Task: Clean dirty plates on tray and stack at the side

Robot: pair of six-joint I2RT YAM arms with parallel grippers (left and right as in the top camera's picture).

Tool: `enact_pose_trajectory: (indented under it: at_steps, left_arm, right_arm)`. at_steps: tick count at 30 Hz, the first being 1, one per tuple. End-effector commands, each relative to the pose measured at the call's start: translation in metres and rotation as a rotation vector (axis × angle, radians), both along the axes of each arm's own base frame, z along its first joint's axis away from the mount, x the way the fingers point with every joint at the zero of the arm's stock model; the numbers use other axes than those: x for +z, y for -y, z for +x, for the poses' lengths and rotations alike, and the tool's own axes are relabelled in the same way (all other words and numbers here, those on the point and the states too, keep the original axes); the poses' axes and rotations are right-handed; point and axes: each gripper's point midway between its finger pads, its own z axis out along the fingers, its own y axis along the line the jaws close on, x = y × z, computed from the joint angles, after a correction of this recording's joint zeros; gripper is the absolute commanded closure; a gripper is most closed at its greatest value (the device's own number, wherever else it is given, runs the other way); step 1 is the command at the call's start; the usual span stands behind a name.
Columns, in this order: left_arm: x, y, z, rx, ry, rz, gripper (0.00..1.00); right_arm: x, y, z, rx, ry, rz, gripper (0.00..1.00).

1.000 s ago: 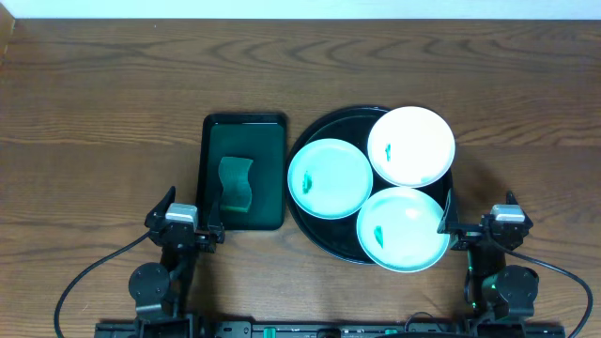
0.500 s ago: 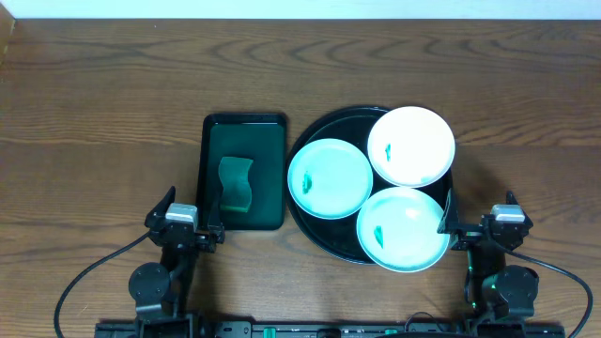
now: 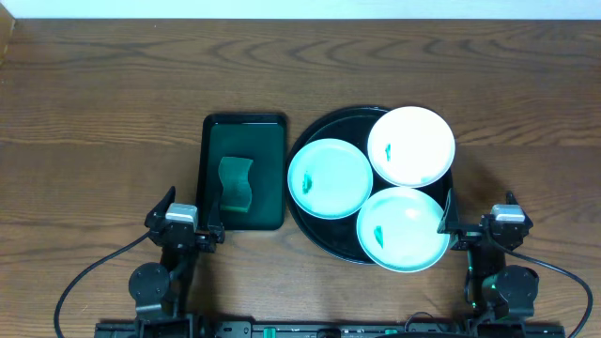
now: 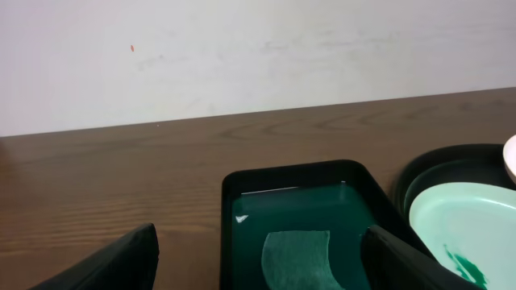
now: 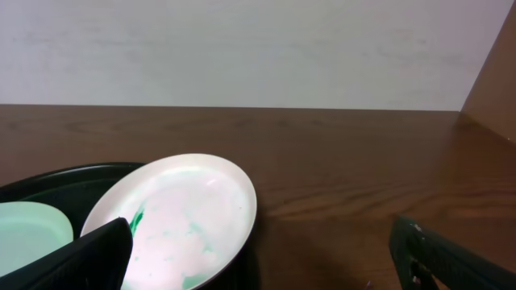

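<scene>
Three dirty plates lie on the round black tray [image 3: 317,131]: a mint one [image 3: 330,178] at its left, a white one [image 3: 411,145] at the back and a mint one [image 3: 404,228] at the front, each with a small green smear. My left gripper [image 3: 192,208] rests open at the table's front, just before the green tray. My right gripper [image 3: 477,211] rests open beside the front plate's right edge. The right wrist view shows the white plate [image 5: 185,217] ahead of the left finger, with the open gripper [image 5: 270,258] empty. The left gripper [image 4: 258,258] holds nothing.
A rectangular dark green tray [image 3: 246,131] with a green sponge [image 3: 236,183] in it sits left of the black tray. In the left wrist view the sponge [image 4: 294,258] lies straight ahead between the fingers. Bare wooden table surrounds both trays.
</scene>
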Motion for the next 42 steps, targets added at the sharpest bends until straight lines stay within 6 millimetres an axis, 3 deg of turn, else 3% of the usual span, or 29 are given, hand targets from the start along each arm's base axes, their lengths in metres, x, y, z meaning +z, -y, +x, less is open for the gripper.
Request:
enact_pose_trajectory:
  at_steps: [1, 22, 26, 30, 37, 42]
  left_arm:
    - [-0.014, 0.000, -0.001, -0.003, -0.042, 0.011, 0.20]
    - [-0.014, 0.000, -0.001, -0.004, -0.041, 0.011, 0.20]
    - [-0.014, 0.004, -0.002, -0.021, -0.049, -0.042, 0.20]
    - [-0.014, 0.004, -0.002, -0.019, -0.050, -0.051, 0.20]
    - [-0.005, 0.010, -0.002, -0.051, -0.030, -0.097, 0.20]
    - [0.021, 0.015, -0.009, -0.065, -0.041, -0.242, 0.20]
  right_arm:
    - [-0.002, 0.002, 0.000, -0.012, -0.008, 0.009, 0.01]
    - [-0.003, 0.002, 0.000, -0.011, -0.009, 0.010, 0.01]
    - [-0.005, -0.013, 0.000, 0.076, -0.018, 0.019, 0.01]
    - [-0.004, -0.013, 0.000, 0.072, -0.015, 0.092, 0.01]
    - [-0.004, -0.020, 0.000, 0.105, -0.018, 0.136, 0.01]
    - [0.007, -0.028, -0.003, 0.155, -0.022, 0.141, 0.01]
